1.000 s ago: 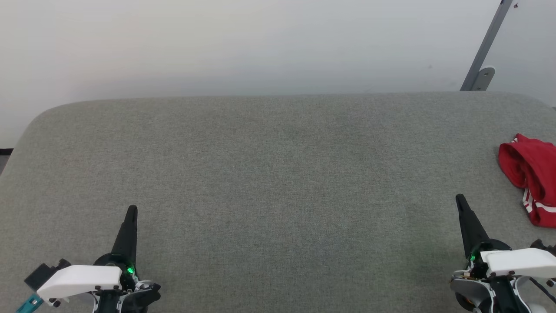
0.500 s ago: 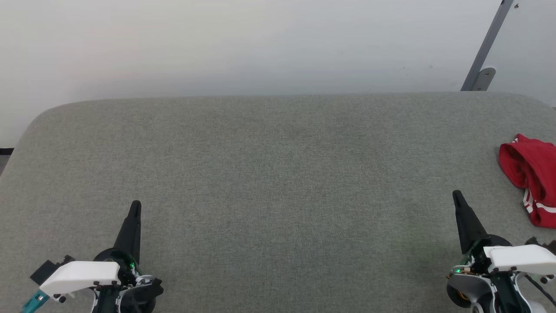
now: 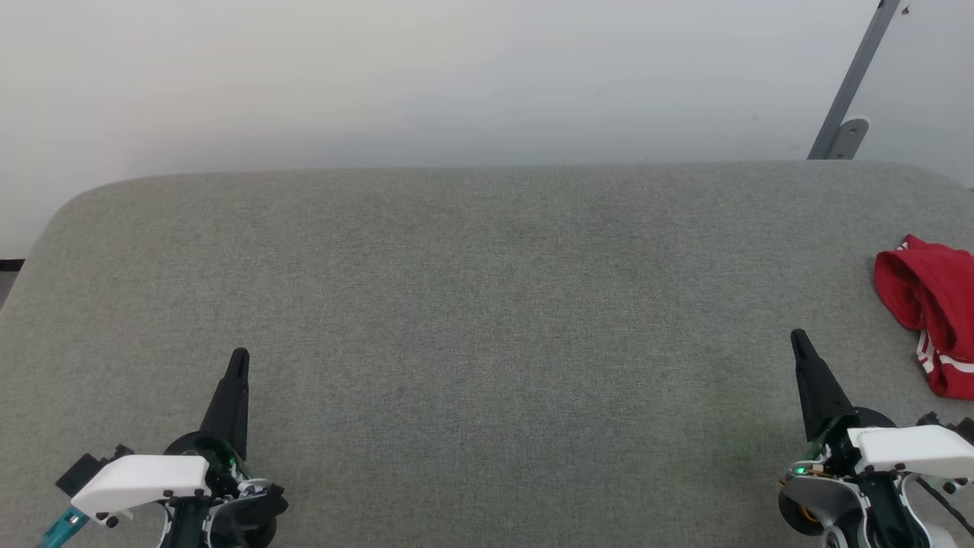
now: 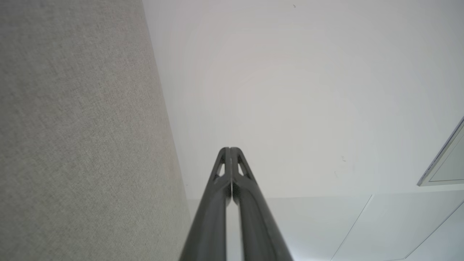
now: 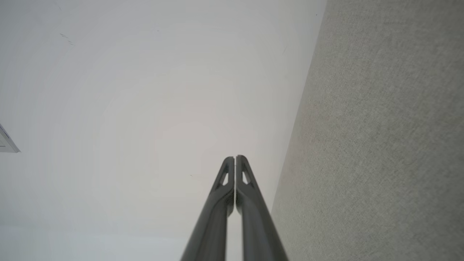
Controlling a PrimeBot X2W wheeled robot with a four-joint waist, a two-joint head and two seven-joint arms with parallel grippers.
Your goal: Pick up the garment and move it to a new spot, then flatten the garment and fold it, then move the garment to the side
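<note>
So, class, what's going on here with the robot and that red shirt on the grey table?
Nothing is being handled at this moment. The red garment lies folded in a bundle at the right edge of the grey table, partly cut off by the head view, already set aside. The left gripper and the right gripper are both shut and empty, poised over the near side of the table. The right gripper is the nearer one to the garment but is not touching it.

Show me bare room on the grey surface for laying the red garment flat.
The widest bare stretch of the grey surface runs between the left end effector and right end effector, back to the far edge by the wall. Crowded only at the right edge, where the folded garment lies.
</note>
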